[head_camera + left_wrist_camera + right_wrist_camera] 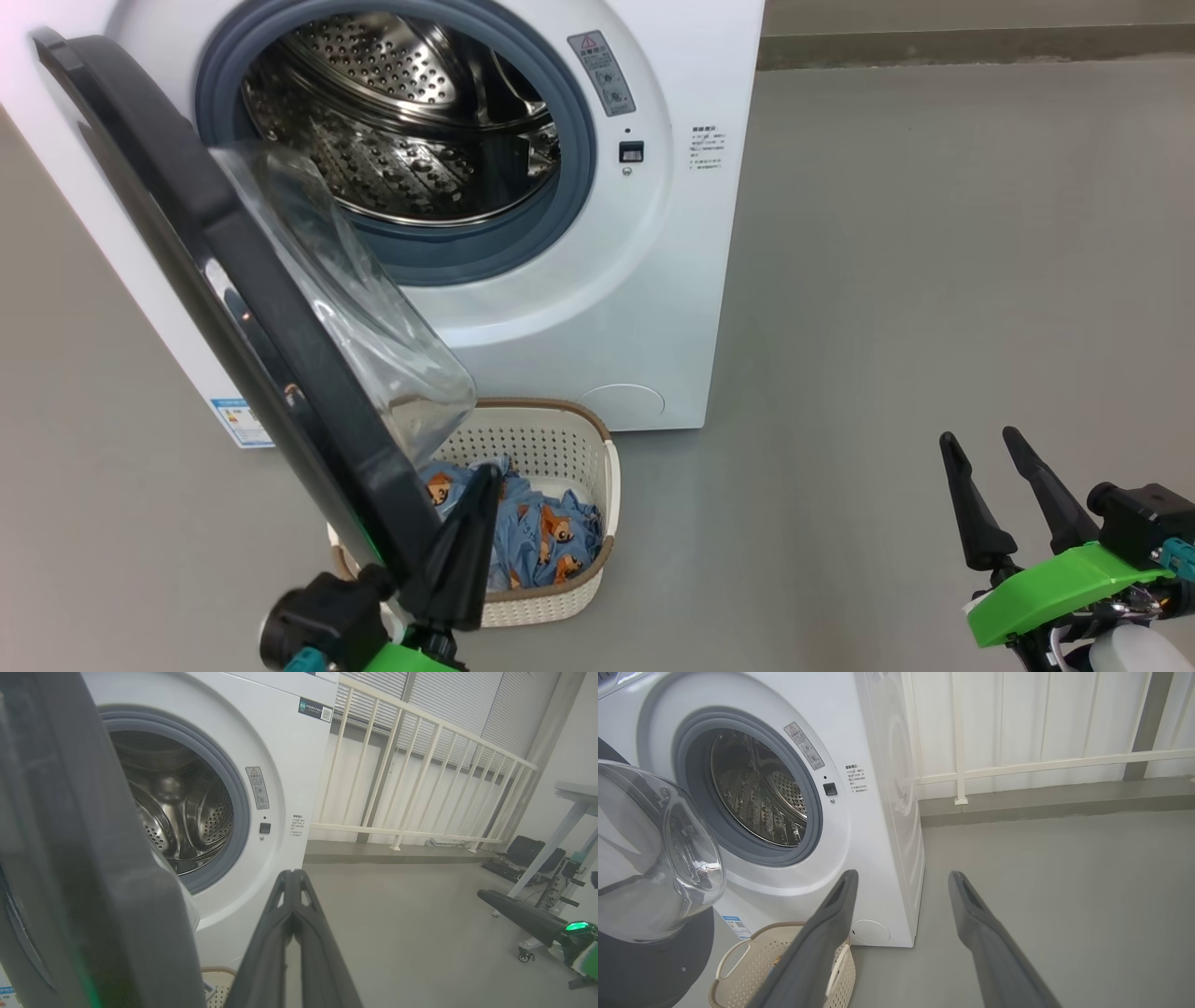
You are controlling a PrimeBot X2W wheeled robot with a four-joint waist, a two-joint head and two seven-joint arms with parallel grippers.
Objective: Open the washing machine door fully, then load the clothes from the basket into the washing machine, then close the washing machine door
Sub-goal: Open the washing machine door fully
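Main worry right now: the big round glossy black washing machine door [215,252] is only part-way out from the big white front-loading washing machine [597,308]. It stands roughly edge-on to my head cam. Its bulging clear glass bowl window [355,308] hangs right over the small cream-white perforated plastic basket [551,448] with the brown woven-look rim. The soft light blue bear-print clothes [546,532] are all in that basket, on the floor just in front of the washer, and what I can see of the perforated steel drum [420,121] looks empty.

My left gripper [485,478] has its two dark fingers pressed together on nothing, right beside the door's lower edge; can't tell if it's touching. If I shove with that narrow tip, I reckon it skates off the slick rim and the door swings back. And if I go for the clothes before the door's fully open, the arm probably clips the glass. The right gripper [980,439] is spread and empty, well off to the right.

The smooth grey floor [887,280] looks slippery, so I'd guess a nudged basket slides. Behind it there's a low kerb [934,42], a cream railing [420,779], slatted blinds [514,709] and a pale table [577,788].
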